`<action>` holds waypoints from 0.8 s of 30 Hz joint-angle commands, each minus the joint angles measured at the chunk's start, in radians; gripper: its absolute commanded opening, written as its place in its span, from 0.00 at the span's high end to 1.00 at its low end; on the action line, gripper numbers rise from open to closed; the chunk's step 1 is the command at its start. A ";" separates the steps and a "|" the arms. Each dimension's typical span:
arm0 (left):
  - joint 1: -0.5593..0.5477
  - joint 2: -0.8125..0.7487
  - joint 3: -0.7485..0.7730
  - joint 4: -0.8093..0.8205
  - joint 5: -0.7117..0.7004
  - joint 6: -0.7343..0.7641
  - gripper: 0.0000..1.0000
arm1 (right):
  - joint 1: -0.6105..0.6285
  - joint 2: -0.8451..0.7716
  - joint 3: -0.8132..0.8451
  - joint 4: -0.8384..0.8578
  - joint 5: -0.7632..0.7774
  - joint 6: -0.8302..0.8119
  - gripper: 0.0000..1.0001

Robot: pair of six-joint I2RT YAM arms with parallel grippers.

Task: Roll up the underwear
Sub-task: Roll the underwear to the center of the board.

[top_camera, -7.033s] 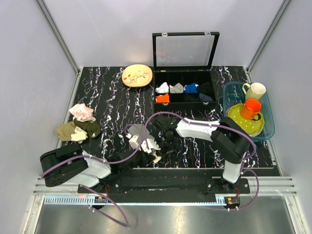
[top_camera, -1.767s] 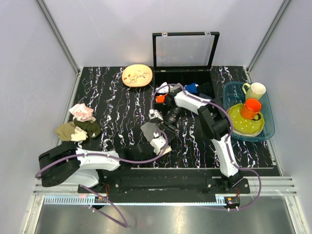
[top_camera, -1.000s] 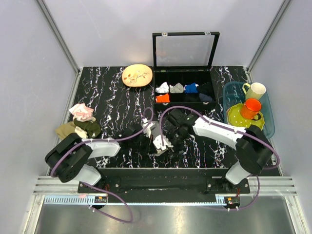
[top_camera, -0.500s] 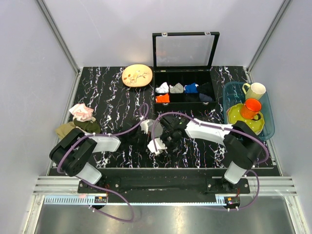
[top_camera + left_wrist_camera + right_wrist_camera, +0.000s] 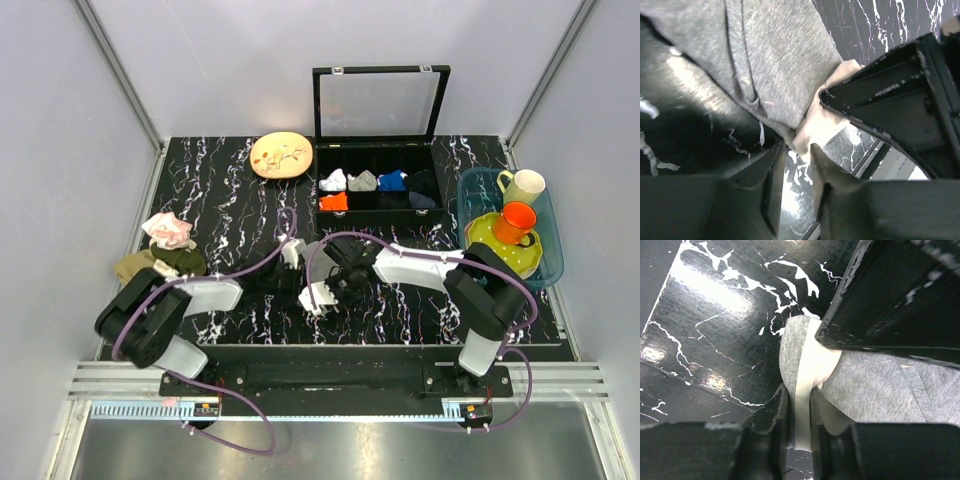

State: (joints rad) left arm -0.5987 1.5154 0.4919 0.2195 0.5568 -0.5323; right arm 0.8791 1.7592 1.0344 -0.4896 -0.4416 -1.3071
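The underwear (image 5: 770, 55) is a small grey cloth with a cream edge (image 5: 807, 365). It lies on the black marble table near the front middle, mostly hidden under the two grippers in the top view (image 5: 317, 297). My left gripper (image 5: 797, 152) is slightly open at the cloth's corner where grey meets cream. My right gripper (image 5: 801, 412) is shut on the cream band from the opposite side. The two grippers nearly touch, and each one's dark fingers show in the other's wrist view. In the top view the left gripper (image 5: 302, 284) and right gripper (image 5: 332, 288) meet over the cloth.
A pink-and-white cloth (image 5: 168, 230) and olive-green and tan cloths (image 5: 160, 265) lie at the left. An open black box (image 5: 378, 215) with rolled items stands at the back. A tan plate (image 5: 281, 155) is beside it. A blue bin (image 5: 545, 270) with cups is at the right.
Over the last second both grippers, together with the underwear, have shifted slightly left. Before that the right arm swung back from near the box.
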 commanded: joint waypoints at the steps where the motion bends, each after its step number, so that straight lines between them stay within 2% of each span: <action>1: 0.014 -0.223 -0.071 0.055 -0.144 0.031 0.64 | 0.008 0.045 0.015 -0.064 0.018 0.046 0.82; 4: 0.005 -0.380 -0.183 0.128 -0.236 0.054 0.58 | -0.006 0.037 0.044 -0.130 -0.064 0.092 0.84; 5: -0.007 -0.503 -0.220 0.156 -0.291 0.070 0.52 | -0.020 0.042 0.074 -0.154 -0.090 0.107 0.84; 8: -0.119 -0.724 -0.351 0.251 -0.435 0.136 0.39 | -0.051 0.069 0.131 -0.260 -0.202 0.155 0.85; 9: -0.178 -0.776 -0.404 0.268 -0.466 0.155 0.37 | -0.066 0.083 0.139 -0.286 -0.222 0.175 0.84; 12: -0.266 -0.898 -0.482 0.337 -0.526 0.224 0.33 | -0.098 0.114 0.167 -0.335 -0.304 0.215 0.84; 17: -0.357 -0.862 -0.489 0.405 -0.520 0.343 0.33 | -0.143 0.170 0.223 -0.385 -0.434 0.256 0.84; 24: -0.469 -0.542 -0.340 0.403 -0.523 0.495 0.33 | -0.213 0.223 0.247 -0.418 -0.565 0.286 0.83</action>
State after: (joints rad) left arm -1.0168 0.8379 0.0547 0.5667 0.0731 -0.1783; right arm 0.7013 1.9598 1.2514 -0.8577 -0.8623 -1.0496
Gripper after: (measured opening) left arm 0.671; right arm 0.218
